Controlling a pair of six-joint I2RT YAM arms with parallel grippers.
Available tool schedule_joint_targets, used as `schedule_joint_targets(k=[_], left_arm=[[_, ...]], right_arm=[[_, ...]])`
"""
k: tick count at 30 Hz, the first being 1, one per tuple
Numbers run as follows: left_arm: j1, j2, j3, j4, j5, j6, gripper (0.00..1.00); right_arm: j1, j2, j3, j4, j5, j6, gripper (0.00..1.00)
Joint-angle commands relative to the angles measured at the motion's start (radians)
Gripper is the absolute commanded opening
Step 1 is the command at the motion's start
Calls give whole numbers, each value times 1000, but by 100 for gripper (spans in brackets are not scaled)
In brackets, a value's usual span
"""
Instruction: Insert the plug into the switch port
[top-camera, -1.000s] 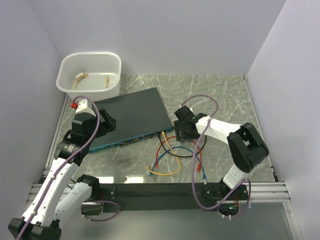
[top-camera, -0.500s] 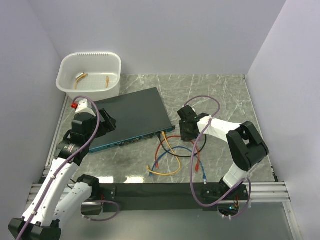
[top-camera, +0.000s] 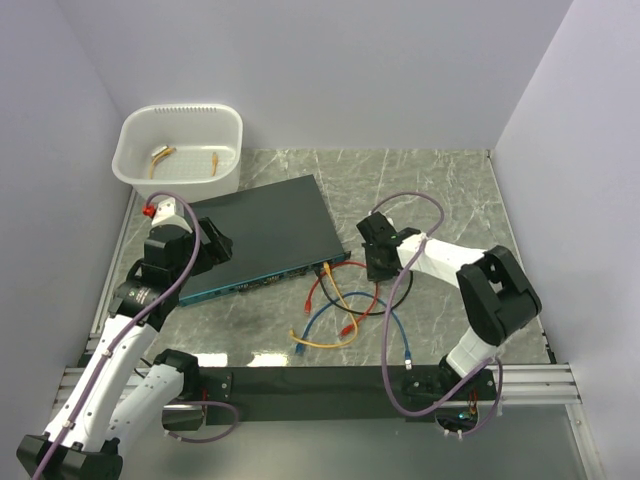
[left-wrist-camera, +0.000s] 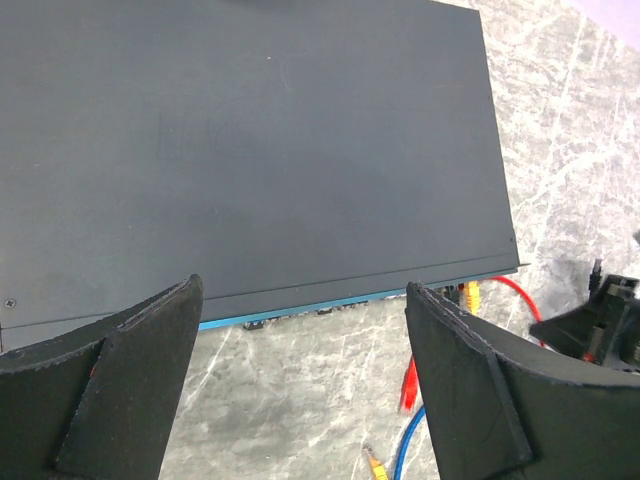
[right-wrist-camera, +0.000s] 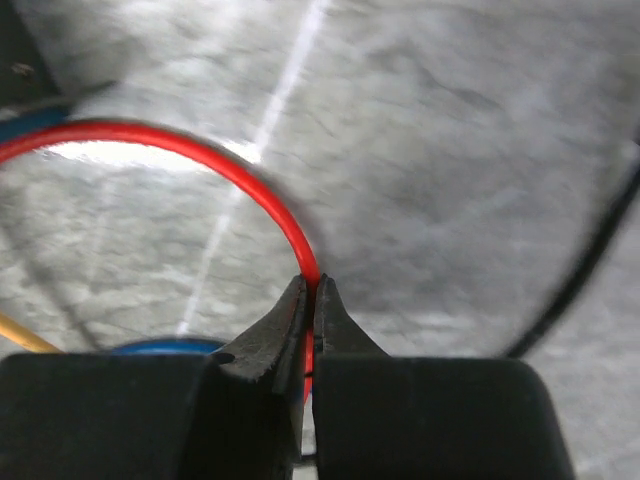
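Right wrist view: my right hand (right-wrist-camera: 308, 290) has just clamped on the red cable (right-wrist-camera: 230, 165), off the switch's (top-camera: 265, 230) right corner. My left hand (left-wrist-camera: 300, 300) hangs apart over the switch. I've caught cable, not the plug, which must still reach the switch port (left-wrist-camera: 325, 311) on its teal face.

Cable loops (top-camera: 338, 300) (red, blue, yellow) clutter the bench (top-camera: 450, 190) off the switch's (top-camera: 265, 225) front right corner. The right gripper (right-wrist-camera: 311, 288) sits among them, pinching the red cable (right-wrist-camera: 250, 190). Bench before the rest of the teal face is bare. Tub (top-camera: 228, 175) fills the far-left corner — far right is open.
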Motion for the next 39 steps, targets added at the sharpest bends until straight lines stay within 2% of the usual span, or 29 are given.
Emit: schedule_joint_targets(k=[1,11,18,26,33,39], left_arm=[[6,7,8,24,16,23,88],[6,13,8,27,28,18,86],[6,22,2,70,77,-16,84],[-2,86,-79,366,354,-125,83],[-93,240,-82,614,364,-152,79],[-202,392,-31,710,339,-168,72]], right_arm=[[-27,-96,-6,-39,104,49,0],[-185,-386,-25,-102,185,97,0],[-196,-469,21,-124,157,85,0],[-193,-532,21,-95,21,71,0],[-190,-556,52,-104,-82,50,0],[-186,-552,73,-112,-105,40,0]])
